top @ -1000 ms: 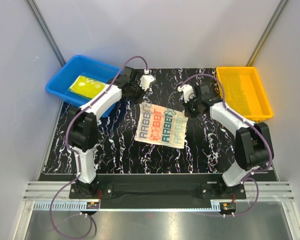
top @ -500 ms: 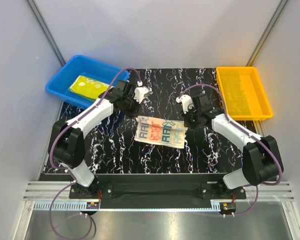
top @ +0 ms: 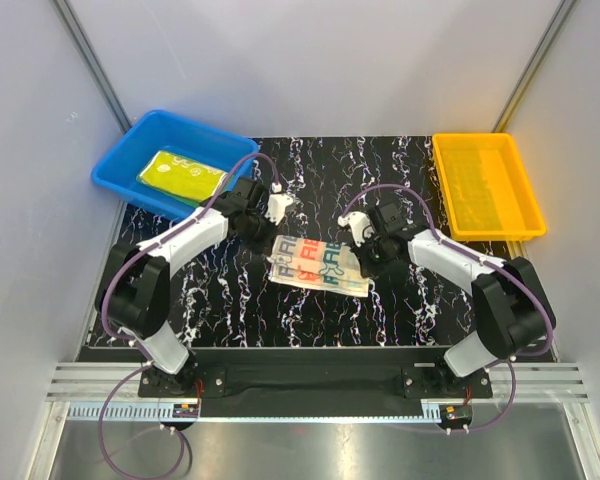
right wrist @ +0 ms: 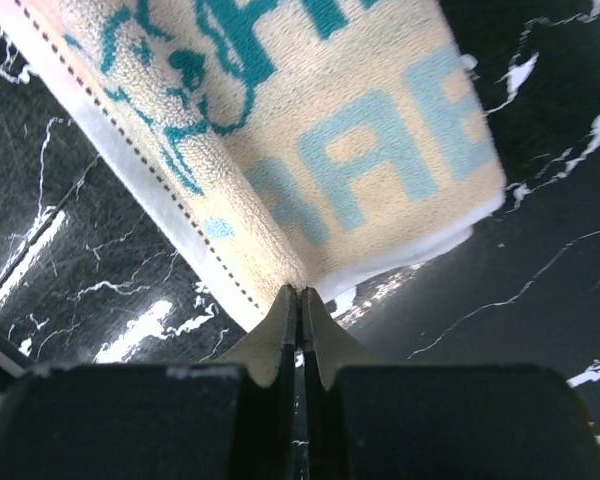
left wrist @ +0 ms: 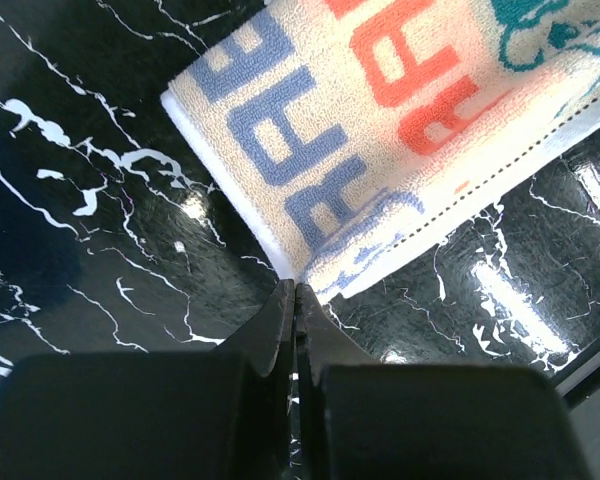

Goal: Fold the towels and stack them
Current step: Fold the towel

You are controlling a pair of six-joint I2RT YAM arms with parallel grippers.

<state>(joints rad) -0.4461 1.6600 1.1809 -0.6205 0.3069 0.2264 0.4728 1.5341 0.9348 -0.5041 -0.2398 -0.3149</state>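
Both arms reach up from the bottom of the overhead view toward the middle of the bench (top: 230, 310). Their elbows are bent outward and their wrists are tipped down at either end of the lettered towel (top: 318, 262). The left fingers (left wrist: 270, 335) are clenched together on a corner of that towel at the lower middle of the left wrist view, where cream cloth with blue and red letters lies doubled over itself. The right fingers (right wrist: 325, 345) are pinched tight on another corner of the same towel, below teal and pale blue letters. The towel lies folded into a narrow band at the centre of the overhead frame, between the two wrists. At upper left a blue tray (top: 145, 135) holds the yellow towel (top: 180, 172), close behind the left forearm. At upper right sits an orange tray (top: 485, 185), apart from both arms.
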